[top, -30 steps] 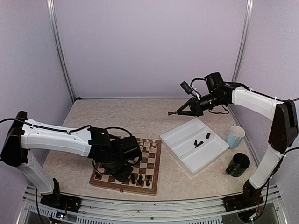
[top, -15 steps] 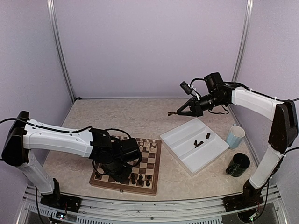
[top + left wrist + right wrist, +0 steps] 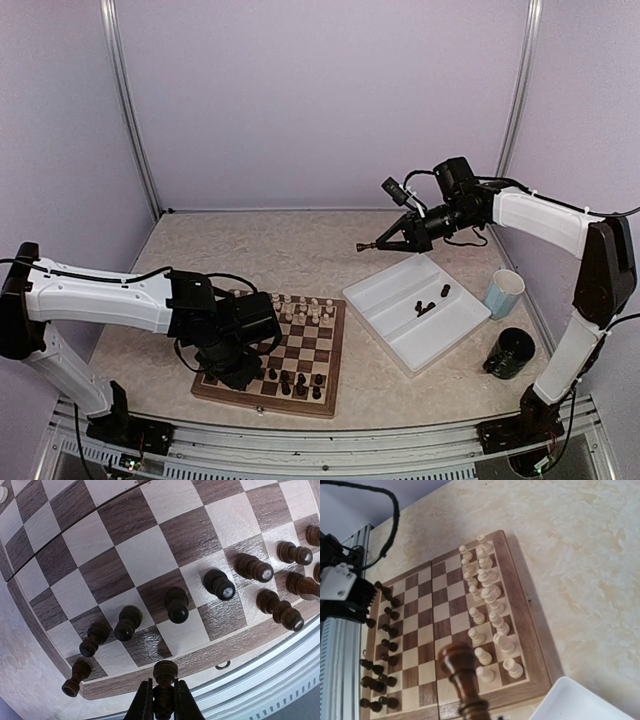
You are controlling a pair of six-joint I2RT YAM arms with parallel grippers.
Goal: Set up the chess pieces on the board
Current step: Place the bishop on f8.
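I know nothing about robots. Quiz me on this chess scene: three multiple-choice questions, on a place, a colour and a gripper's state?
1. Seen from above, the white tray lies: A) right of the board B) on the board C) left of the board
2. The chess piece in the right gripper is: A) cream B) dark brown C) red
3. The left gripper is: A) wide open B) shut, empty C) shut on a dark piece
Answers: 1 A, it sits off the board's right edge; 2 B, dark wood; 3 C, jaws pinch it.
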